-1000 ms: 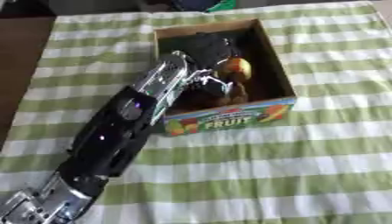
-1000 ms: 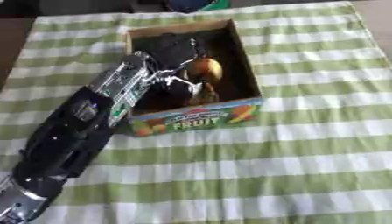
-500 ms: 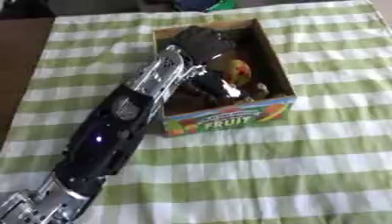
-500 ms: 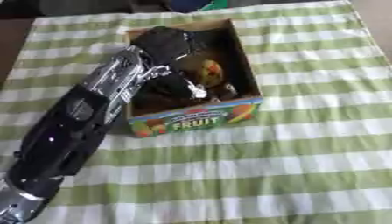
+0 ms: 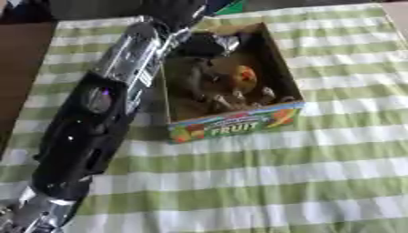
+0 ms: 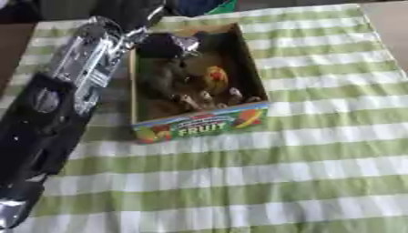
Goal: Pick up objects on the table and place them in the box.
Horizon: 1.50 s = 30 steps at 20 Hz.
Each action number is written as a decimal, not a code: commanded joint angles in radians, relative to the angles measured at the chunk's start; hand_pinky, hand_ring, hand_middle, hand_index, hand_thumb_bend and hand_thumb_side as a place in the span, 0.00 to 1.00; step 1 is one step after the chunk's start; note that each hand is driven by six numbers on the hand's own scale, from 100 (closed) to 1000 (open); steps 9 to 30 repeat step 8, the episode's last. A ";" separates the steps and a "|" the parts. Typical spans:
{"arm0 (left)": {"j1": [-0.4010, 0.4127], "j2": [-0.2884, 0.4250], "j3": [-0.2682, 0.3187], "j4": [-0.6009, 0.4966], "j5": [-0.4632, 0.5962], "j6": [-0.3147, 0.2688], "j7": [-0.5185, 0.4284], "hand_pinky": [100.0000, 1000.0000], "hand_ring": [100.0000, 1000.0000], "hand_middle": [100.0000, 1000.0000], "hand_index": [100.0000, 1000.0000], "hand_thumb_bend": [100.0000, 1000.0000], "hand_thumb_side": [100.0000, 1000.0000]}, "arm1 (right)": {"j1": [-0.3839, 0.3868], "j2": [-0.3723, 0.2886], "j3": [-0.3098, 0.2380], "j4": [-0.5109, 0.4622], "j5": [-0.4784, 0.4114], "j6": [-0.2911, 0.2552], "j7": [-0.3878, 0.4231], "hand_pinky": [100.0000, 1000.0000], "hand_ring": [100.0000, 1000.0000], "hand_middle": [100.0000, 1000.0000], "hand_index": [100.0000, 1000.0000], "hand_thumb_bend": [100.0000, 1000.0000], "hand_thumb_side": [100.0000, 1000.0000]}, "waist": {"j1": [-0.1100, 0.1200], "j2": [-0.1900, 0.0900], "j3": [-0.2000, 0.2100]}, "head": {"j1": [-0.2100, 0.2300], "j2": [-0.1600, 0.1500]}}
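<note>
Our left hand hovers over the box's far edge; we cannot tell its fingers' state. The orange-red fruit inside looks light, smooth, best cupped around its middle.

- The left arm is a thick, glossy black shell beside the fruit box.
- Nearer the box, a bright silver section follows.
- The left hand is dark with silver parts.
</note>
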State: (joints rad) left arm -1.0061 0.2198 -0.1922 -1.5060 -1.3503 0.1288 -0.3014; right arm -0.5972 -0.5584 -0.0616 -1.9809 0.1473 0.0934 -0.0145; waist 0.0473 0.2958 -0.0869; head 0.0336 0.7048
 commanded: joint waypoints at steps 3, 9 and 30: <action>0.033 0.068 0.103 -0.135 0.074 0.074 0.074 0.53 0.75 0.76 0.93 0.12 1.00 | 0.001 -0.027 -0.013 -0.019 -0.003 -0.016 -0.016 0.76 0.81 0.73 0.86 0.00 1.00 | -0.005 -0.035 0.016 | -0.023 0.036; 0.116 0.109 0.170 -0.251 0.145 0.145 0.145 0.53 0.72 0.73 0.92 0.02 1.00 | 0.010 -0.029 -0.015 -0.019 -0.005 -0.052 -0.048 0.77 0.81 0.74 0.87 0.00 1.00 | -0.006 -0.049 0.034 | -0.022 0.049; 0.116 0.109 0.170 -0.251 0.145 0.145 0.145 0.53 0.72 0.73 0.92 0.02 1.00 | 0.010 -0.029 -0.015 -0.019 -0.005 -0.052 -0.048 0.77 0.81 0.74 0.87 0.00 1.00 | -0.006 -0.049 0.034 | -0.022 0.049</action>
